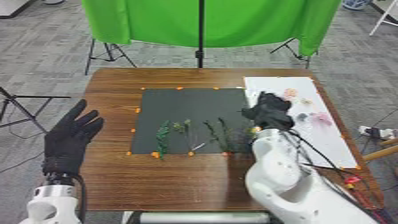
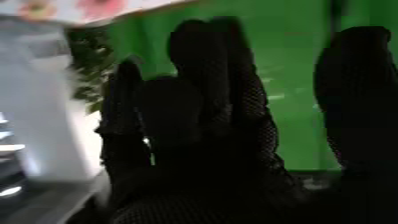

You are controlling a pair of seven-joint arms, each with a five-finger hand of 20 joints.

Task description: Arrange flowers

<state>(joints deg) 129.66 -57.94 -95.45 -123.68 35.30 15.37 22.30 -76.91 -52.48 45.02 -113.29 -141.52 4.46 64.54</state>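
On dark mat [image 1: 182,102]: green sprigs [image 1: 163,137], 1 seemingly brighter.

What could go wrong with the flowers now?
The right robot hand is over the edge where the dark mat meets the white sheet, close to the pink flower. It might bump or squash that flower. The green stems look thin and lie loose on the mat, so a clumsy push could slide them out of place. The black cable by the arm might brush something too.
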